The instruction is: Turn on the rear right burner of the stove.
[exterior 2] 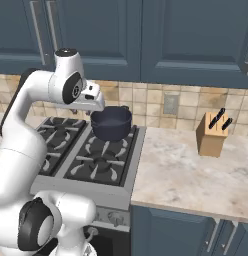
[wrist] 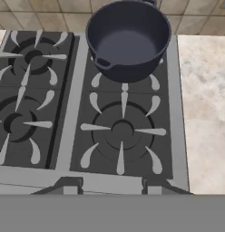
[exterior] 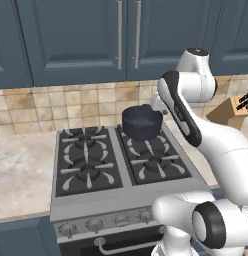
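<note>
The silver-grey stove (exterior: 86,197) (exterior 2: 130,187) (wrist: 73,118) has a black four-burner cooktop. A dark blue-grey pot (exterior: 141,122) (exterior 2: 111,123) (wrist: 128,38) stands on the rear right burner (wrist: 153,82) and hides its cap, leaving just a few grey prongs showing at the pot's base. My gripper (wrist: 110,186) hangs above the stove's front right part, looking down at the front right burner (wrist: 121,130). Its two fingertips (wrist: 69,185) stand wide apart, open, with nothing between them. Small silver knobs (exterior: 94,224) (exterior 2: 114,217) line the stove's front panel.
A wooden knife block (exterior: 231,112) (exterior 2: 213,132) stands on the marble counter (exterior 2: 186,175) (wrist: 207,113) right of the stove. More counter (exterior: 21,165) lies to the left. Blue cabinets (exterior: 96,40) hang above the tiled wall. My own arm (exterior: 186,117) reaches over the right side of the cooktop.
</note>
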### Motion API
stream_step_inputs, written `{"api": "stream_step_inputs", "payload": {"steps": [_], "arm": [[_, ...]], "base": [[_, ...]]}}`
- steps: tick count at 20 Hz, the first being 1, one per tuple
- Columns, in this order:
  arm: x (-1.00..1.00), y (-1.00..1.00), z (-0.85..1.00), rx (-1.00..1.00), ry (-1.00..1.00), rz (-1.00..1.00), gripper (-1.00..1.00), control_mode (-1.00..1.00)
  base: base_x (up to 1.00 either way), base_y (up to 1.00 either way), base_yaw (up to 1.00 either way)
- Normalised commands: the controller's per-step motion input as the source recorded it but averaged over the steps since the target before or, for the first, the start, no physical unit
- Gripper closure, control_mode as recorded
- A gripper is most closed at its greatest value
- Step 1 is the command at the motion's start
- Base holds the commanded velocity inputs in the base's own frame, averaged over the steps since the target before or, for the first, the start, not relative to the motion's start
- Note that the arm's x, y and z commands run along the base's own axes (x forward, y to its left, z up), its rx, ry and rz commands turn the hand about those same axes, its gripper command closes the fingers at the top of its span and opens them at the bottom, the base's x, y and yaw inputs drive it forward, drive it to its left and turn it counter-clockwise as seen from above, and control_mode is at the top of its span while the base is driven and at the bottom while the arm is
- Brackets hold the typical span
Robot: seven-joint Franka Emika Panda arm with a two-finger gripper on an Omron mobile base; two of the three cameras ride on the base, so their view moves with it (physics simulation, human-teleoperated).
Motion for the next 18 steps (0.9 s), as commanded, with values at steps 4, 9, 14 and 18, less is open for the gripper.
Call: {"api": "stream_step_inputs", "payload": {"steps": [4, 9, 14, 18], "arm": [[-0.02, 0.0, 0.0, 0.0, 0.0, 0.0, -1.0, 1.0], [0.0, 0.0, 0.0, 0.0, 0.0, 0.0, -1.0, 1.0], [0.0, 0.0, 0.0, 0.0, 0.0, 0.0, -1.0, 1.0], [0.0, 0.0, 0.0, 0.0, 0.0, 0.0, -1.0, 1.0]], "base": [[-0.22, 0.04, 0.01], [-0.56, 0.24, 0.0], [-0.42, 0.37, 0.0], [-0.12, 0.7, -0.01]]}}
